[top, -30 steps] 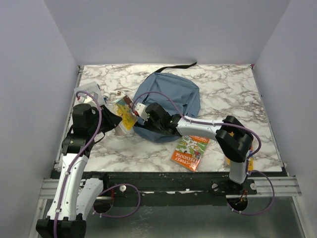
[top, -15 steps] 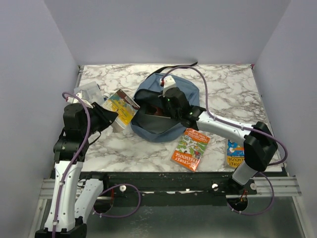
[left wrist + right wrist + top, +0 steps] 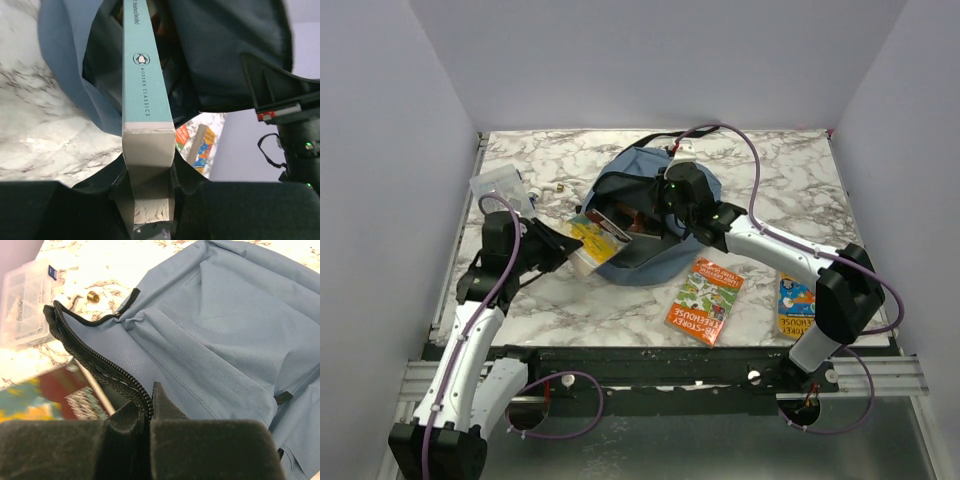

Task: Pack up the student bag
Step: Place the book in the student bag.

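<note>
The dusty-blue student bag (image 3: 700, 190) lies at the table's middle, its main zipper open. My right gripper (image 3: 665, 205) is shut on the black zipper edge (image 3: 100, 372) and holds the opening up; blue bag fabric (image 3: 225, 315) fills the right wrist view. My left gripper (image 3: 563, 250) is shut on a paperback book (image 3: 597, 233) with a teal spine (image 3: 144, 75). The book's far end reaches into the bag's dark opening (image 3: 215, 55). The left fingers (image 3: 187, 195) clamp the book's near end. The book's cover shows below the zipper in the right wrist view (image 3: 45, 402).
A colourful children's book (image 3: 705, 298) lies in front of the bag and another (image 3: 796, 303) to its right. A clear plastic box (image 3: 498, 186) and small white items (image 3: 552, 190) sit at the left rear. The box also shows in the right wrist view (image 3: 20, 305).
My right gripper went from the bag's front left to its top and lifted the zipper edge, opening the bag. My left gripper carried the book rightward into the opening.
</note>
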`<action>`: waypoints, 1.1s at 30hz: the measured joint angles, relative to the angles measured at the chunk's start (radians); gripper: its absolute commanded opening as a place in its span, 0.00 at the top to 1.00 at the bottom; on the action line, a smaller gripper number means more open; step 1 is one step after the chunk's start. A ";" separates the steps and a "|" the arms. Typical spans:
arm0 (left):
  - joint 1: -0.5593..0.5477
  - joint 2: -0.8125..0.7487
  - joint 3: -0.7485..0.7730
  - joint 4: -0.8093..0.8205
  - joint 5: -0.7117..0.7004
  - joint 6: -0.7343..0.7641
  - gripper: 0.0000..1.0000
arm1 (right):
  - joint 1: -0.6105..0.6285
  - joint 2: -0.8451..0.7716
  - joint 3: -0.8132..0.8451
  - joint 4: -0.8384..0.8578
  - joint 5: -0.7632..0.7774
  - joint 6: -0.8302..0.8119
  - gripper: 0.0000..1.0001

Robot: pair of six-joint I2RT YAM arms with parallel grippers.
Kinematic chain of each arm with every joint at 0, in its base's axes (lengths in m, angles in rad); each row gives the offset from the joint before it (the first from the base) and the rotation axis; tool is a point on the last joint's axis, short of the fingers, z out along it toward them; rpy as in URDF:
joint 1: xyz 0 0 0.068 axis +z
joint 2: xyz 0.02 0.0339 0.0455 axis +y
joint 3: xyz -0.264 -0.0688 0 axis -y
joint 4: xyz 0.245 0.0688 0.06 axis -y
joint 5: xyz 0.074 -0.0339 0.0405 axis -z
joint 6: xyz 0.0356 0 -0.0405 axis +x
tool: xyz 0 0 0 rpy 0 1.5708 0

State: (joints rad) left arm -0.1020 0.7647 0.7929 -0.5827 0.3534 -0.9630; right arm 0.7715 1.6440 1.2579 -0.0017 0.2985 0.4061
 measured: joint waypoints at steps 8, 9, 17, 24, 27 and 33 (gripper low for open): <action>-0.121 0.139 -0.179 0.283 0.001 -0.238 1.00 | -0.003 -0.006 0.000 0.001 -0.032 0.040 0.99; -0.136 0.153 -0.188 0.325 -0.013 -0.259 1.00 | -0.003 -0.010 0.000 0.001 -0.035 0.043 0.99; -0.210 0.288 -0.192 0.589 -0.100 -0.394 1.00 | -0.007 -0.045 0.000 0.001 -0.043 0.054 0.99; -0.288 0.463 -0.150 0.680 -0.236 -0.515 1.00 | -0.007 -0.051 0.000 0.000 -0.079 0.086 0.99; -0.318 0.530 -0.144 0.739 -0.290 -0.569 1.00 | -0.007 -0.051 0.000 0.000 -0.096 0.098 0.99; -0.378 0.733 -0.038 0.859 -0.386 -0.648 0.97 | -0.007 -0.051 0.000 -0.001 -0.112 0.110 0.99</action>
State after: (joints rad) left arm -0.4805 1.4975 0.7547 0.2764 -0.0330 -1.6112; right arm 0.7643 1.5929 1.2579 -0.0025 0.1867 0.5163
